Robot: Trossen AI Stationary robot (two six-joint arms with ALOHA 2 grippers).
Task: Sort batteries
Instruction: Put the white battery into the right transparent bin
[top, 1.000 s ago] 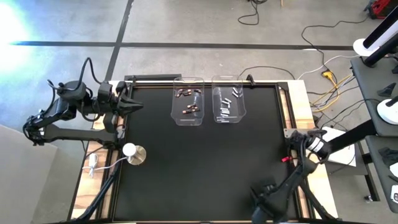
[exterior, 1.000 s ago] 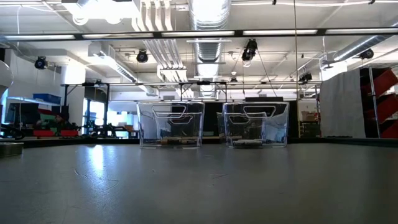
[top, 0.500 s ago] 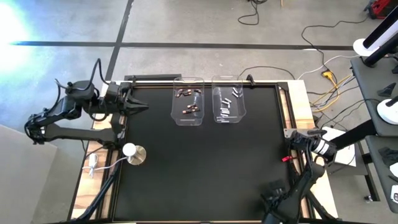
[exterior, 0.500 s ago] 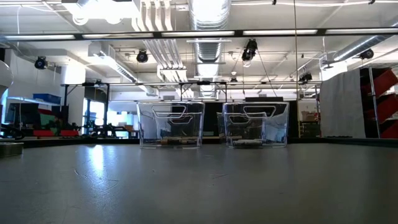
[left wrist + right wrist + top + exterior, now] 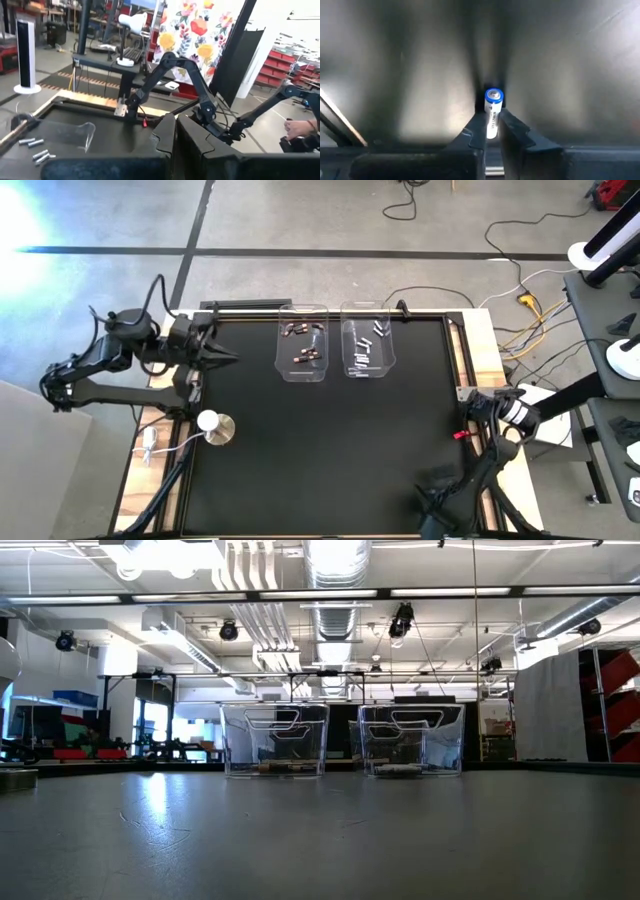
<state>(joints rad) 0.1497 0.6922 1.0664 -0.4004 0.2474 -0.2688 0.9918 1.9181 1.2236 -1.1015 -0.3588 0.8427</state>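
Now the right gripper (image 5: pixel 491 131), at the table's right edge, is clamped on a white battery (image 5: pixel 492 114) with a blue band, pinched mid-body. It looks light, rigid and smooth, so it could twist or slip between the fingers. Left gripper (image 5: pixel 176 131) hovers pressed together, empty, near the bins (image 5: pixel 303 343).

Two clear bins (image 5: pixel 302 342) side by side, table (image 5: pixel 330 470) far edge; white round-based knob (image 5: pixel 215 424) near left edge.
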